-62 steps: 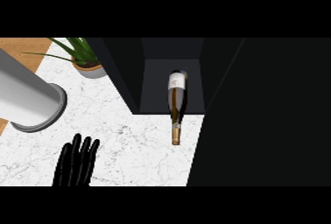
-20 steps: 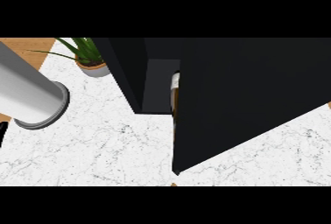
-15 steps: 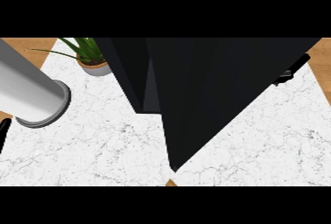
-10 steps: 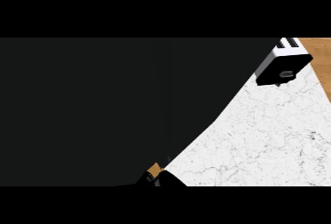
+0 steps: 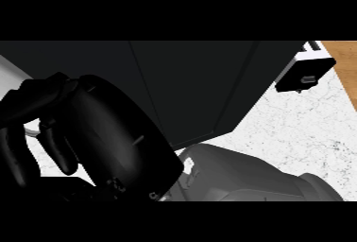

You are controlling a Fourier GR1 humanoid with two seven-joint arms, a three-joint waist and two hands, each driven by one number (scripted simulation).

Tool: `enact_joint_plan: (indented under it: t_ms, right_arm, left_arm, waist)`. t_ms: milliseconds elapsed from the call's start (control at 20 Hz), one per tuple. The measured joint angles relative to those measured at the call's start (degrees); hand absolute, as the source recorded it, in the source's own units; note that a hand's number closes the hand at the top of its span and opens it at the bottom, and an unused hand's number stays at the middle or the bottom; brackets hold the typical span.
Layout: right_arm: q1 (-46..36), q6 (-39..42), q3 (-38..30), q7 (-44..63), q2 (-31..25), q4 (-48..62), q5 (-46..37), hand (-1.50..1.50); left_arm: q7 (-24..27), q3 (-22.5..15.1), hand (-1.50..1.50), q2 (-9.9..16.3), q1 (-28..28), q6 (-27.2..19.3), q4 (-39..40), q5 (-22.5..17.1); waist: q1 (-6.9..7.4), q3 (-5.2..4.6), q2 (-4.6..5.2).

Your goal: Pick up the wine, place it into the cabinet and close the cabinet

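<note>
The black cabinet fills the upper middle of the head view. Its dark faces show no opening, and the wine bottle is hidden from sight. My right hand looms large at the left, in front of the cabinet, and its grey forearm comes in from the lower right. Its fingers hang relaxed and slightly bent toward the left, holding nothing. My left hand does not show.
White marble counter lies to the right of the cabinet. A small black and white box-like object sits at the upper right, beside a wooden strip along the right edge.
The cabinet door swung most of the way shut over the wine bottle. Then my right hand and forearm came into view close up at the left.
</note>
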State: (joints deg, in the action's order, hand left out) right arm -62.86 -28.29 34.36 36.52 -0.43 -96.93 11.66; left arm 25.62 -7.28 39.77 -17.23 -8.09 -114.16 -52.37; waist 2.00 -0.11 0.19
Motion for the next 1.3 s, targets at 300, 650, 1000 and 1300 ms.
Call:
enact_joint_plan:
  t_ms: [300, 650, 1000, 1300]
  right_arm:
    - [-6.21, 4.52, -5.74, -5.96, 0.26, 14.3, -1.73, 1.5]
    - [-8.24, 9.19, -10.46, -14.17, 0.45, 26.06, 0.89, 1.5]
    - [-7.81, 15.27, -12.68, -21.03, 0.29, 30.82, 1.52, 1.5]
    - [-7.14, 18.83, -12.56, -26.16, -1.2, 32.7, 0.42, 1.5]
  left_arm:
    - [-0.56, 0.83, -1.5, -1.27, 0.57, -0.3, 0.21, 1.33]
    - [-3.91, 3.0, -1.5, -1.5, 0.78, -0.45, -1.88, 1.44]
    - [-4.42, 3.07, -1.5, -3.14, 1.63, -0.22, -0.69, 3.02]
    - [-4.76, 2.52, -1.5, -3.85, 2.9, -0.48, -0.31, 4.11]
  waist:
    - [-0.48, 0.01, 0.0]
    - [-0.39, 0.03, -0.55]
    - [-0.28, -0.24, -1.74]
    - [0.05, -0.71, -2.3]
